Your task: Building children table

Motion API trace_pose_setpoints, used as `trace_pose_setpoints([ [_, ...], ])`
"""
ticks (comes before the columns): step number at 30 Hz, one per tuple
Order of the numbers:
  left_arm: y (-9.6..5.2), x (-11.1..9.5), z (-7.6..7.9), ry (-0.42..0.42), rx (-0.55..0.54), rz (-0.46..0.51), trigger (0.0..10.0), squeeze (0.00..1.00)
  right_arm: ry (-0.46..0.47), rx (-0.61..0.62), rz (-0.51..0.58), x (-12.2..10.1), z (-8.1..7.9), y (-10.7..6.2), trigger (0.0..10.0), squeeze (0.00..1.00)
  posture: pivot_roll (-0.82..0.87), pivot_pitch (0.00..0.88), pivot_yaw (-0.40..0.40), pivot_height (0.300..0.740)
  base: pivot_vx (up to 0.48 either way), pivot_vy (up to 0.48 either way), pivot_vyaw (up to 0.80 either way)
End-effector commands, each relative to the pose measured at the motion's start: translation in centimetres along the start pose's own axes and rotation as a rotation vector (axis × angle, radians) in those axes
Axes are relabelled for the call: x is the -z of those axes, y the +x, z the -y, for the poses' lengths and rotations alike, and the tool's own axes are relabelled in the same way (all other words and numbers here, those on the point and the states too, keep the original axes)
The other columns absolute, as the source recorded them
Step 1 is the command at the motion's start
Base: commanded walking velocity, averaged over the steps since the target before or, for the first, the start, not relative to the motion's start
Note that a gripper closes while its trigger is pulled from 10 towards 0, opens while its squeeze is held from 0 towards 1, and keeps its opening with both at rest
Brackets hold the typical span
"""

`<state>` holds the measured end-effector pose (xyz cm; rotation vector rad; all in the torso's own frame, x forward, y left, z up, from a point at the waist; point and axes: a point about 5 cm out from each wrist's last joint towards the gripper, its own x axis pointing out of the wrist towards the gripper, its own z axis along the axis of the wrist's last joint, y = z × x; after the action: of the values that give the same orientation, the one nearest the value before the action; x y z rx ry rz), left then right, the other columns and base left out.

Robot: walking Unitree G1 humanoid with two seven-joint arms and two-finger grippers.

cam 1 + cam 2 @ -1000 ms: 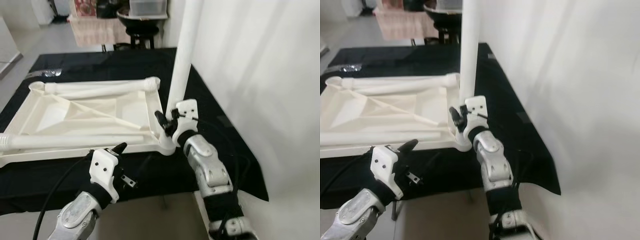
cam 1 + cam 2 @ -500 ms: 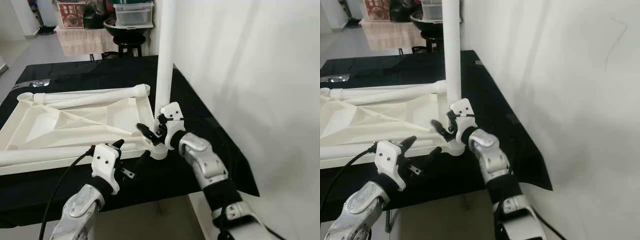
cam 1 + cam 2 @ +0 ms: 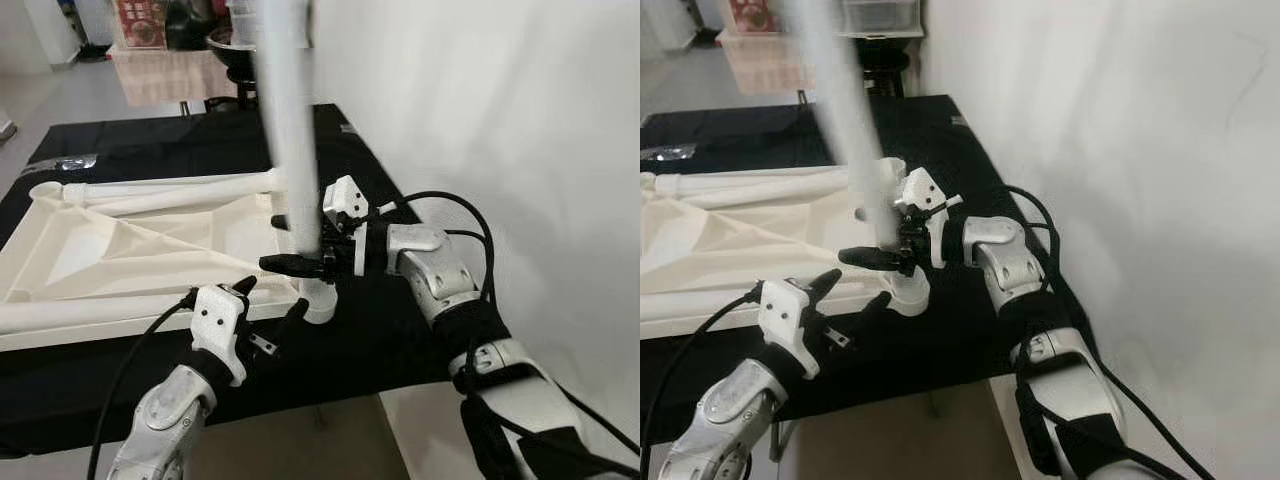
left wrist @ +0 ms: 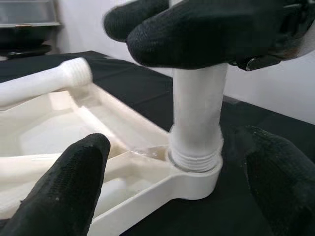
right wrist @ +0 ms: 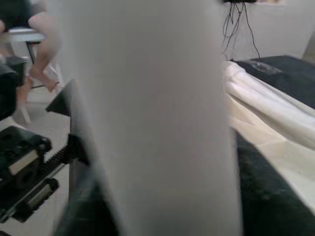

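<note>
My right gripper point(image 3: 300, 243) is clamped around the white table leg point(image 3: 290, 150), low down just above its threaded end. Leg stands nearly upright, top blurred, bottom sitting in the round corner socket point(image 4: 194, 172) of the white tabletop point(image 3: 120, 250). Tabletop lies upside down on the black-covered table point(image 3: 400, 330), socket at its near right corner. My left gripper point(image 3: 268, 302) is just near-left of that socket, fingers spread apart and holding nothing, one finger point(image 4: 64, 189) on each side of the socket in the left wrist view, not touching it. Three more white legs lie on the tabletop: two far legs point(image 3: 160, 187) along the far edge, one with its threaded end pointing right, near leg point(image 3: 90, 312) along the near edge. Small shiny packet point(image 3: 62, 163) at far left of the table. White wall point(image 3: 500, 120) on the right, black stool point(image 3: 232, 50) with a bin beyond the table
</note>
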<state>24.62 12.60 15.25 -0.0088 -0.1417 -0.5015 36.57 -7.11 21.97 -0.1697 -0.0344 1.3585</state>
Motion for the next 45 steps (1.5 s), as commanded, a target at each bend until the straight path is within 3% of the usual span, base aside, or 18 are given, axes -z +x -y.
trace_pose_setpoints([
  [1, -0.1, 0.4, 0.0, 0.006, -0.006, -0.017, 10.0, 0.00, 0.015, 0.004, 0.011, 0.0, 0.2, -0.2, 0.0, 0.00, -0.03, 0.050, -0.060, 0.740, 0.000, 0.000, 0.00],
  [7, -0.1, 0.4, 0.0, 0.006, -0.007, -0.017, 10.0, 0.00, 0.020, 0.032, 0.012, 0.5, 0.5, -0.9, 0.0, 0.00, -0.03, 0.053, -0.058, 0.740, 0.000, 0.000, 0.00],
  [9, -0.2, 0.3, -0.1, 0.004, -0.005, -0.016, 10.0, 0.00, 0.030, 0.152, 0.019, 1.1, 0.8, -1.6, 0.0, 0.00, -0.04, 0.060, -0.055, 0.740, 0.000, 0.000, 0.00],
  [13, -0.2, 0.3, -0.2, 0.003, -0.004, -0.016, 10.0, 0.00, 0.034, 0.200, 0.020, 1.3, 0.9, -1.7, 0.0, 0.00, -0.04, 0.060, -0.055, 0.740, 0.000, 0.000, 0.00],
  [14, -0.2, 0.2, -0.3, 0.004, -0.004, -0.015, 10.0, 0.00, 0.066, 0.334, -0.029, 2.7, 0.7, -1.5, 0.0, 0.00, -0.03, 0.069, -0.056, 0.740, 0.000, 0.000, 0.00],
  [15, -0.3, 0.2, -0.5, 0.007, -0.005, -0.015, 10.0, 0.00, 0.164, 0.678, -0.082, 4.8, 0.5, -1.3, 0.0, 0.00, -0.03, 0.074, -0.047, 0.740, 0.000, 0.000, 0.00],
  [16, -0.3, 0.2, -0.6, 0.009, -0.005, -0.016, 10.0, 0.00, 0.240, 0.868, -0.123, 6.5, -0.9, -1.3, 0.0, 0.00, -0.03, 0.074, -0.047, 0.740, 0.000, 0.000, 0.00],
  [18, -0.3, 0.2, -0.6, 0.009, -0.005, -0.016, 10.0, 0.00, 0.240, 0.868, -0.123, 6.5, -0.9, -1.3, 0.0, 0.00, -0.03, 0.074, -0.047, 0.740, 0.000, 0.000, 0.00],
  [19, -0.3, 0.1, -0.7, 0.011, -0.006, -0.017, 10.0, 0.00, 0.275, 0.942, -0.145, 7.5, -2.8, -0.7, 0.0, 0.00, -0.04, 0.076, -0.035, 0.740, 0.000, 0.000, 0.00],
  [20, -0.3, 0.1, -0.8, 0.013, -0.005, -0.018, 10.0, 0.00, 0.276, 0.926, -0.145, 7.7, -4.1, 0.2, 0.0, 0.00, -0.05, 0.069, -0.028, 0.740, 0.000, 0.000, 0.00],
  [22, -0.3, 0.1, -0.8, 0.013, -0.005, -0.018, 10.0, 0.00, 0.276, 0.926, -0.145, 7.7, -4.1, 0.2, 0.0, 0.00, -0.05, 0.069, -0.028, 0.740, 0.000, 0.000, 0.00],
  [23, -0.1, 0.1, -0.9, 0.014, -0.004, -0.019, 10.0, 0.00, 0.254, 0.879, -0.136, 7.6, -4.5, 1.0, 0.0, 0.00, -0.04, 0.063, -0.025, 0.740, 0.000, 0.000, 0.00],
  [27, 0.4, 0.2, -1.1, 0.016, 0.000, -0.021, 10.0, 0.00, 0.200, 0.847, -0.129, 7.0, -3.5, 2.0, 0.0, 0.00, -0.04, 0.055, -0.035, 0.740, 0.000, 0.000, 0.00],
  [40, 0.2, 0.2, -1.3, 0.021, -0.026, -0.012, 10.0, 0.00, 0.188, 0.928, -0.124, 5.5, -3.3, 1.4, 0.0, 0.00, -0.03, 0.055, -0.041, 0.740, 0.000, 0.000, 0.00],
  [43, 0.2, 0.2, -1.3, 0.011, -0.021, -0.012, 10.0, 0.00, 0.139, 0.848, 0.013, 3.1, -1.7, 1.6, 0.0, 0.00, -0.03, 0.053, -0.040, 0.740, 0.000, 0.000, 0.00],
  [45, 0.2, 0.2, -1.3, 0.010, -0.022, -0.013, 10.0, 0.00, 0.133, 0.828, 0.049, 2.3, -1.2, 1.5, 0.0, 0.00, -0.03, 0.053, -0.042, 0.740, 0.000, 0.000, 0.00],
])
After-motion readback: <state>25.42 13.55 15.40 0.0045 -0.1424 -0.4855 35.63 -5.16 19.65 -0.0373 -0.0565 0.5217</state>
